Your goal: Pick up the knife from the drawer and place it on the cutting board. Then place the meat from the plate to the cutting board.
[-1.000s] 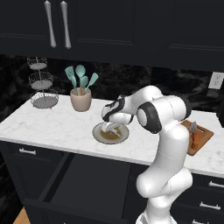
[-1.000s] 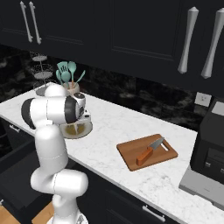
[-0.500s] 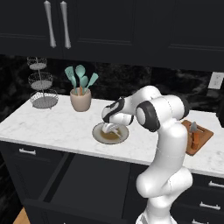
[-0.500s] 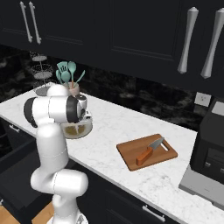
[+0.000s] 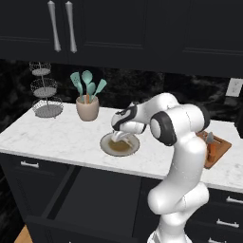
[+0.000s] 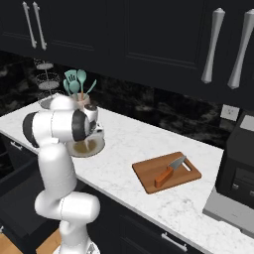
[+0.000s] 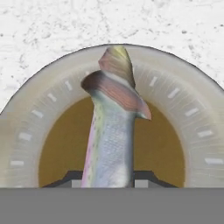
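Gripping the meat (image 7: 111,131) over the plate (image 7: 30,127).

The gripper (image 7: 108,180) has its jaws clenched on the near end of the one pale, elongated piece, which rises from between the finger tips above the plate's brown centre. It looks thin, light and probably slick and limp, so a hold nearer its middle would likely droop less than one at the end. One knife (image 6: 169,169) already lies on the single cutting board (image 6: 149,174), well apart along the counter (image 6: 129,144). Several teal utensils (image 5: 86,85) stand in one cup (image 5: 87,108).
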### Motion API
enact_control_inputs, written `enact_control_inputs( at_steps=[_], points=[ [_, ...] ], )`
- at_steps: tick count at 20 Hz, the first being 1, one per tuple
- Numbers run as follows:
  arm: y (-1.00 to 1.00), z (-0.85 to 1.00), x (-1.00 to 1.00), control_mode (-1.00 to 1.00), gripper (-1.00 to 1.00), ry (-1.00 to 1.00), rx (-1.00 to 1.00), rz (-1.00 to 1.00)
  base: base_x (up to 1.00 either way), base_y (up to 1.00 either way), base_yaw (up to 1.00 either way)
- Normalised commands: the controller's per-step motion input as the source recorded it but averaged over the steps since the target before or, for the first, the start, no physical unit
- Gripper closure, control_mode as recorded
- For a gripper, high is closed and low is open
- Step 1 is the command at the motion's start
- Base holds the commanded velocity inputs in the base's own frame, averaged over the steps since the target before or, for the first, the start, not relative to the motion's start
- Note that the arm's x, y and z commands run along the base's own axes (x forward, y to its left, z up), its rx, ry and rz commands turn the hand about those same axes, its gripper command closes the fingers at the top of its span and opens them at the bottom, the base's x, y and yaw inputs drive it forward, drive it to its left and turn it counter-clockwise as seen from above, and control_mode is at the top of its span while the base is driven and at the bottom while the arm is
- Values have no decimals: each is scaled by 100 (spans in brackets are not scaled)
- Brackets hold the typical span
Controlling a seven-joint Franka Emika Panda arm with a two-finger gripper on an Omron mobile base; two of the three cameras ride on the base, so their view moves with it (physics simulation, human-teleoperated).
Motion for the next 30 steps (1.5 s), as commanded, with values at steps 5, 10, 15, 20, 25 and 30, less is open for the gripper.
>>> enact_control_inputs(
  at_steps=[5,10,15,20,25,30],
  points=[
    [-1,58,-40,-100,100,-8,0,-15,0,0,0],
    [-26,65,-81,-100,100,-9,-1,-24,0,0,0],
    [-64,33,-84,-100,100,-2,0,-20,0,0,0],
    [-88,21,-75,-100,100,0,0,-19,0,0,0],
    [-92,36,-39,-100,100,0,0,-19,0,0,0],
    [-84,35,-29,-100,100,0,0,-20,0,0,0]
  ],
)
